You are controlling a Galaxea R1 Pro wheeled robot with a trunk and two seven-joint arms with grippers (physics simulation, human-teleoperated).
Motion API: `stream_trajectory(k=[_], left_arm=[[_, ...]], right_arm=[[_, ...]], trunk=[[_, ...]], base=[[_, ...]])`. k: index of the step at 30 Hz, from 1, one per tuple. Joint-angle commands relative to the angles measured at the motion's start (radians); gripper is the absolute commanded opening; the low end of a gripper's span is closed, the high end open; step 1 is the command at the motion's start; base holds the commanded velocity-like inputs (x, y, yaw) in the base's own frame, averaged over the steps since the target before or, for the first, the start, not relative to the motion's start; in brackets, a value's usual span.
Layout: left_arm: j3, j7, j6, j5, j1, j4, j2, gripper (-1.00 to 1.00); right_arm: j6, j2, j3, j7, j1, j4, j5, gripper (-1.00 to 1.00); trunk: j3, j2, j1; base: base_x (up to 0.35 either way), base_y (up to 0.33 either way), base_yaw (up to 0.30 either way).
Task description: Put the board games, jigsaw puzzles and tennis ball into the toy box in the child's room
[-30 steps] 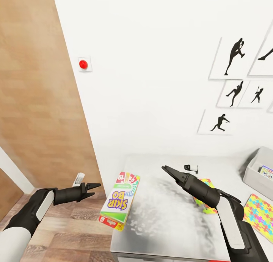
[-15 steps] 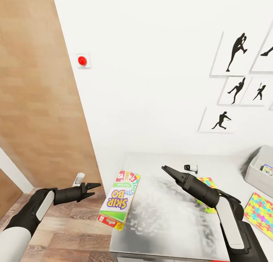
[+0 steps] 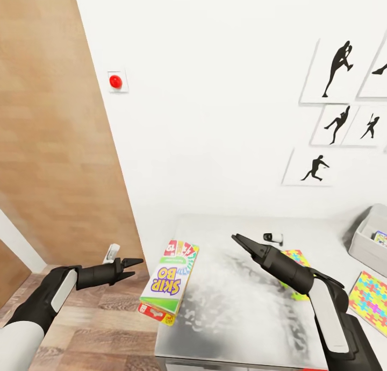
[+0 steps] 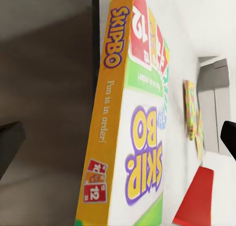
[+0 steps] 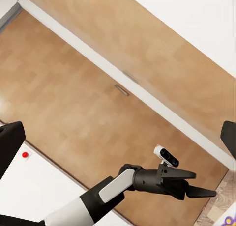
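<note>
1. Skip-Bo box [image 3: 169, 284] lies flat at the table's [image 3: 242, 328] left edge, one long side and near corner hanging out over the floor. Printed face up.
2. Left gripper [image 3: 129, 263] hovers beside that overhanging side, apart from it, not touching. Left wrist view shows the box's orange side face [image 4: 105, 132] straight ahead, fingers spread either side, nothing held.
3. Right gripper [image 3: 242, 242] sits over the table mid-top, empty; in the right wrist view its fingertips sit at opposite edges, so parted.
4. Handling, my guess: light, stiff cardboard, glossy so prob. slippery. Thin, so pinch top and bottom faces at the overhang, mid-length for balance.
5. Risk: a sideways nudge tips it off the edge.
6. Toy box [image 3: 370, 236] is far right on the table, w/ something printed already in it. One puzzle [image 3: 371, 301] is near it, another [image 3: 294, 258] partly behind the right arm.
</note>
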Motion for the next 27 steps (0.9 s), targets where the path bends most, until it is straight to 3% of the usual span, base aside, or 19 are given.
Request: stream_trajectory(k=[1, 7, 18, 27], left_arm=[[0.001, -0.004, 0.004, -0.001, -0.001, 0.000, 0.000, 1.00], [0.001, -0.006, 0.005, 0.000, 0.000, -0.002, -0.001, 1.00], [0.000, -0.007, 0.006, 0.003, 0.000, -0.002, 0.000, 1.00], [-0.022, -0.075, 0.007, 0.000, 0.000, -0.002, 0.000, 1.00]], right_arm=[[0.005, 0.000, -0.003, 0.002, -0.001, 0.000, -0.002, 1.00], [0.005, 0.001, -0.014, -0.002, -0.001, 0.000, -0.001, 1.00], [0.005, 0.002, -0.017, -0.003, -0.001, 0.000, 0.000, 1.00], [0.005, 0.003, -0.017, -0.005, -0.001, 0.000, 0.002, 1.00]], trunk=[[-0.001, -0.001, 0.000], [-0.001, -0.001, 0.000], [-0.035, -0.078, 0.042], [-0.064, -0.141, 0.077]], base=[[0.000, 0.000, 0.000], [0.000, 0.000, 0.000], [0.000, 0.000, 0.000], [0.000, 0.000, 0.000]])
